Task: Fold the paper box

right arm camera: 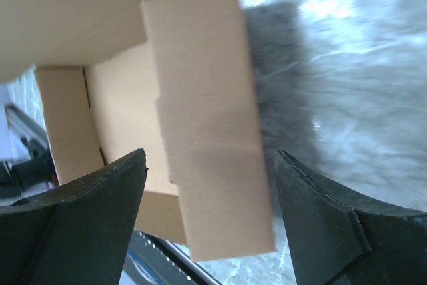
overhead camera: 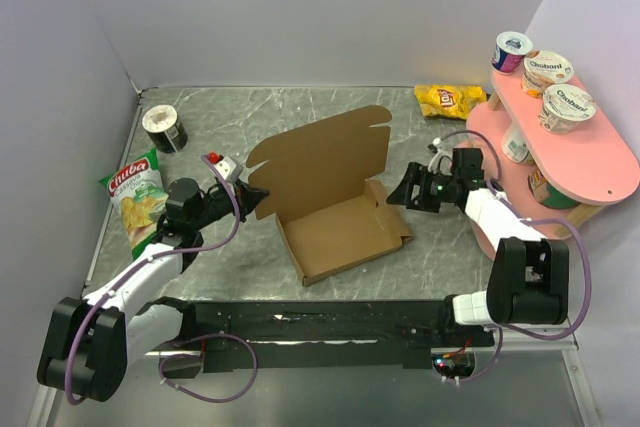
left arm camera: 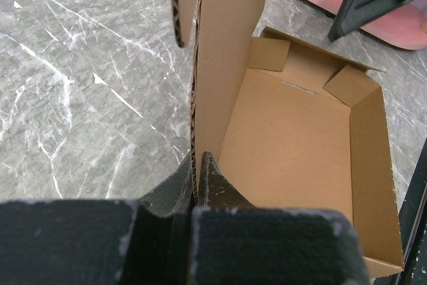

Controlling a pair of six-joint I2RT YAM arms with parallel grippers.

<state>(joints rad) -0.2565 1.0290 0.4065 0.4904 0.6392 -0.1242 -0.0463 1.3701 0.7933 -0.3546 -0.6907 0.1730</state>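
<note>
The paper box (overhead camera: 345, 222) is plain brown cardboard, a half-formed tray with its lid flap (overhead camera: 320, 157) raised at the back, in the middle of the table. My left gripper (overhead camera: 250, 197) is shut on the raised lid flap's left edge; in the left wrist view the corrugated edge (left arm camera: 195, 165) is pinched between the fingers and the tray's inside (left arm camera: 300, 158) shows. My right gripper (overhead camera: 398, 193) is open at the box's right side. In the right wrist view a side flap (right arm camera: 210, 125) lies between the spread fingers, not gripped.
A pink two-tier shelf (overhead camera: 585, 162) with yogurt cups (overhead camera: 548, 69) stands at the right. A yellow chip bag (overhead camera: 450, 99) lies at the back, a green chip bag (overhead camera: 136, 197) and a dark can (overhead camera: 164, 128) at the left. Grey walls surround the marble table (overhead camera: 230, 117).
</note>
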